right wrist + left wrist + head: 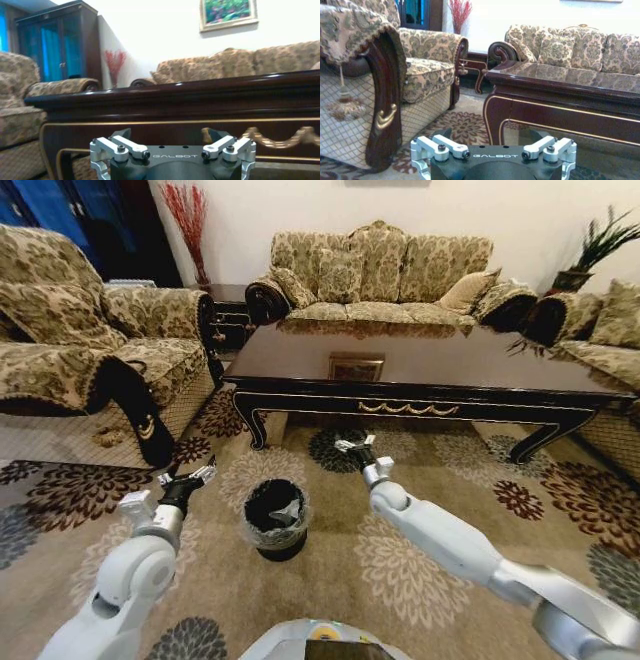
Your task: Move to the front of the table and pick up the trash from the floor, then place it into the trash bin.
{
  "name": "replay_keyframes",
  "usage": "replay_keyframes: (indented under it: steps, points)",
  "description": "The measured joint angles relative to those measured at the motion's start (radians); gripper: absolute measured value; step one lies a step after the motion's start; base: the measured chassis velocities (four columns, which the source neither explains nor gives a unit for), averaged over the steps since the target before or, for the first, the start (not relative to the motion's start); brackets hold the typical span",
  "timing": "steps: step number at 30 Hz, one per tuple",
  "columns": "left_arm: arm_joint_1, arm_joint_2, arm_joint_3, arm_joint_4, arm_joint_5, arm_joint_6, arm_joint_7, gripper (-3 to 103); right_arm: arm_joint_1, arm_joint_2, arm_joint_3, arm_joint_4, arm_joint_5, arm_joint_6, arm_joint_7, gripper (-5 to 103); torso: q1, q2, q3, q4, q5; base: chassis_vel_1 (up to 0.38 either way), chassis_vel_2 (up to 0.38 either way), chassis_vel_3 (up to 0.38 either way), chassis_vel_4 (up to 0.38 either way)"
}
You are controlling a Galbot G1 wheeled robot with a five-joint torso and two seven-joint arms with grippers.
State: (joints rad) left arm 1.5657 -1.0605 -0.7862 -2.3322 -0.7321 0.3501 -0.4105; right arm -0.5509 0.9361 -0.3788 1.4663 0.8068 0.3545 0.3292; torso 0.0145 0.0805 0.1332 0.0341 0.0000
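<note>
Both grippers hover empty with fingers apart: left gripper [187,477] lower left, right gripper [354,446] center, just before the table [420,365]. Trash bin [275,519] sits between them on the carpet; trash can't be made out. Likely approach done; next, locate litter.

white wall [500,205] | floral carpet [400,570] | patterned sofas [380,270]

"GALBOT" in pale capitals on dark body of left gripper [492,144], centred between its two silver finger linkages. Same "GALBOT" marking on dark body of right gripper [172,144], same spot between linkages. No other legible text, numbers or signs.
</note>
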Motion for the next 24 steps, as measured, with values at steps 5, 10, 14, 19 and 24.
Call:
replay_keyframes:
  steps: [5, 10, 14, 19, 24]
  points:
    - [0.075, -0.026, -0.022, -0.035, 0.068, -0.019, 0.023, 100, -0.084, -0.034, 0.087, 0.044, -0.04, 0.013, -0.046, 100, 0.0, 0.0, 0.0, 0.0013, -0.0002, 0.0, 0.0, 0.0, 0.0]
    - [0.125, -0.057, -0.022, -0.069, 0.102, -0.023, 0.027, 100, -0.205, -0.062, 0.172, 0.101, -0.093, 0.026, -0.082, 100, 0.0, 0.0, 0.0, 0.0008, -0.0001, 0.014, -0.067, -0.008, 0.086]
    - [0.153, -0.073, -0.026, -0.093, 0.106, -0.021, 0.026, 100, -0.294, -0.073, 0.227, 0.137, -0.123, 0.035, -0.099, 100, 0.0, 0.0, 0.0, 0.0007, 0.0001, 0.045, -0.202, -0.056, 0.206]
    - [0.183, -0.084, -0.041, -0.119, 0.102, -0.014, 0.023, 100, -0.372, -0.078, 0.273, 0.171, -0.156, 0.043, -0.112, 100, 0.0, 0.0, 0.0, 0.0006, 0.0002, 0.092, -0.359, -0.096, 0.325]
    - [0.198, -0.092, -0.048, -0.138, 0.102, -0.007, 0.021, 100, -0.429, -0.076, 0.298, 0.199, -0.193, 0.049, -0.115, 100, 0.0, 0.0, 0.0, 0.0006, 0.0005, 0.166, -0.386, -0.178, 0.388]
